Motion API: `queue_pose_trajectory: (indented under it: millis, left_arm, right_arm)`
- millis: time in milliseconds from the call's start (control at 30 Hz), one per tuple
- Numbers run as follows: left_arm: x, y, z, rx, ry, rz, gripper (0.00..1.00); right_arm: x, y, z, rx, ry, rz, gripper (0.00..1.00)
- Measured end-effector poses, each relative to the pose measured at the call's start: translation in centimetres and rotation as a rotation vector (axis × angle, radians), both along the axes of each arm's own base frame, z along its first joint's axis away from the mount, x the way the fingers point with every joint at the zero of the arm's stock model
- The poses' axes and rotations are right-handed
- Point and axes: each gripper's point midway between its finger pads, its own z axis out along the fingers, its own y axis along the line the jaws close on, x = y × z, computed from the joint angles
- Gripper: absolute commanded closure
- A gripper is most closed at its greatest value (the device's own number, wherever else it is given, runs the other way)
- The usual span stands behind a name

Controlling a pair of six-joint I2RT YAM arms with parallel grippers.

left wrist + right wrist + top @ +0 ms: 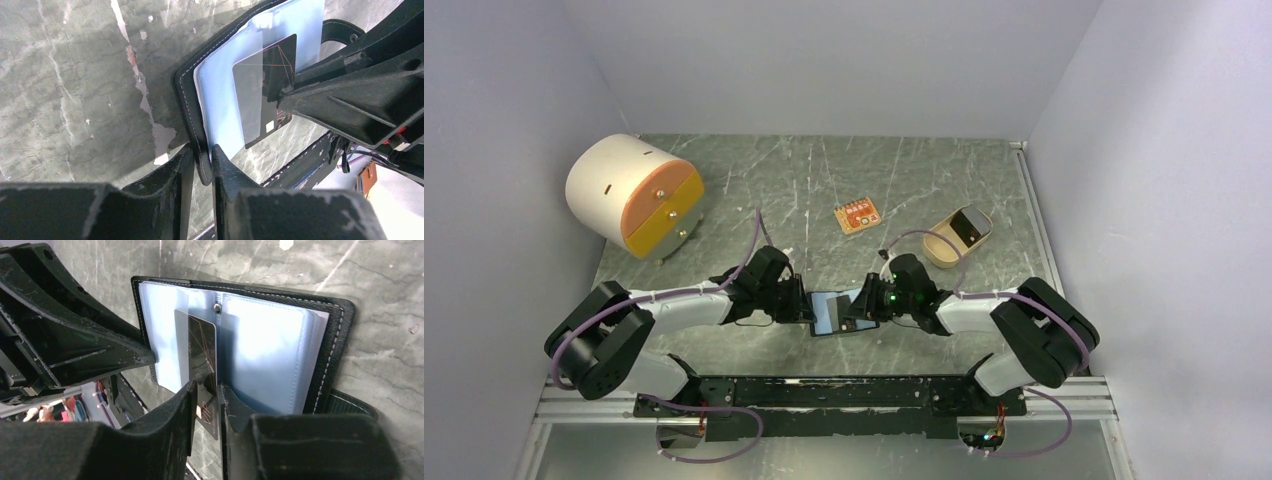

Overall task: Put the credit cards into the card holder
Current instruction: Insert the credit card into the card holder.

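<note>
The card holder (pixel 827 313) lies open near the table's front, its bluish inner pockets (pixel 270 350) facing up. My left gripper (pixel 202 152) is shut on its black stitched edge (pixel 187 110). My right gripper (pixel 207 387) is shut on a dark credit card (pixel 202 347) with thin red lines. The card's far end sits under a clear pocket near the wallet's middle; this also shows in the left wrist view (pixel 267 100). Another credit card (pixel 970 224) lies in the tan oval tray (pixel 940 249) at the right.
A white drum-shaped box with orange and yellow drawers (pixel 636 196) stands at the back left. A small orange card with dots (pixel 857 215) lies mid-table. The black rail (pixel 824 392) runs along the near edge. Grey walls enclose the table.
</note>
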Motion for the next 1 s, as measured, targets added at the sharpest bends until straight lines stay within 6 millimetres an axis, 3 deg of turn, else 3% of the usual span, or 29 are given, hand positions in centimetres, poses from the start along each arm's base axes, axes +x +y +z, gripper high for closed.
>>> queue_pose_trajectory:
  millis: [267,667,1000]
  left_arm:
    - [0.0,0.0,0.0,-0.002,0.001,-0.001,0.76]
    - [0.0,0.0,0.0,-0.002,0.002,0.0,0.76]
    - [-0.2,0.1,-0.2,-0.003,0.004,0.001,0.77]
  right_arm:
    - [0.3,-0.4,-0.3,0.003,-0.009,-0.046,0.97]
    - [1.2,0.2,0.2,0.06,-0.035,-0.083,0.94]
    - [0.5,0.7,0.3,0.109,-0.03,-0.046,0.99]
